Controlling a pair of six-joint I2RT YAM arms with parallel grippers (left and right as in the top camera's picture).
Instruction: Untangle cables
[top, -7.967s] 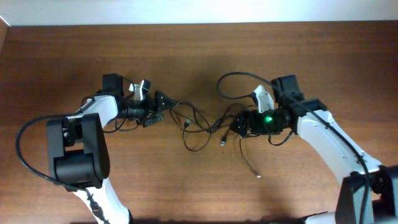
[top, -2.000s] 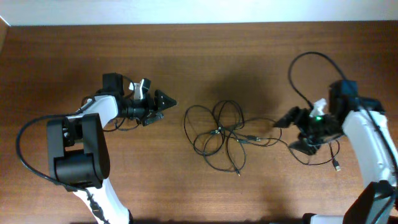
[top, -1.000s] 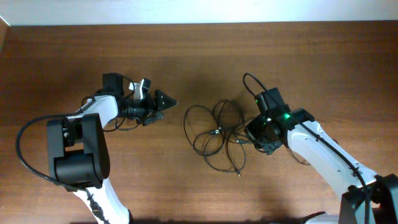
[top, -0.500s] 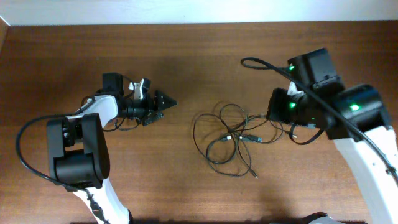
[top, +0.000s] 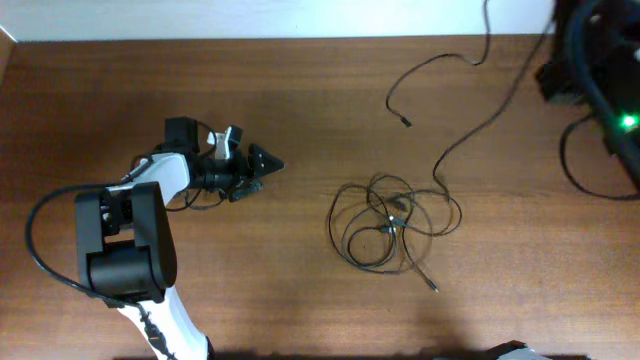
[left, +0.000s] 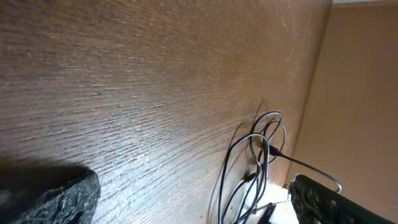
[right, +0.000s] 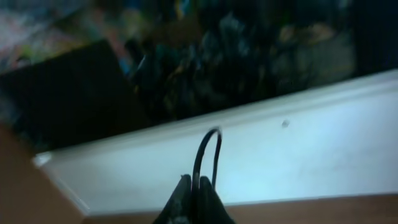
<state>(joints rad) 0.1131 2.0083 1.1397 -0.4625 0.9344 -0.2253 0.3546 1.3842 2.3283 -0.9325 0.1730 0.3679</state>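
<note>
1. Lying in a loose knotted bundle right of the middle of the table (top: 300, 300), the cables (top: 388, 225) overlap each other in several loops, with one short tail trailing off toward the near edge.
2. One strand (top: 495, 115) leaves the right side of the bundle and climbs up and to the right, toward the right arm (top: 605, 90) in the far right corner. That diagonal is the long axis the next pull turns on.
3. A free end (top: 405, 122) with a small plug lies apart from the bundle on its far side, and its wire curves away toward the far edge.
4. The right gripper (right: 196, 186) is pinched fully closed on a thin black loop of that strand, which arches just above its fingertips. It sits high and to the right of the bundle, well clear of the wood, so the bundle lies below and to its left.
5. The left gripper (top: 268, 162) points right across the table with its jaws spread as wide as they go and nothing between them. The bundle lies straight ahead of it, well apart, and shows upright and narrow in the left wrist view.
6. Judging by this layout, the left arm is the nearer one to the part on the table. Its natural role would be to pin or take a loop on the bundle's left side, opposite the right arm's pull, so the knot opens instead of sliding along.
</note>
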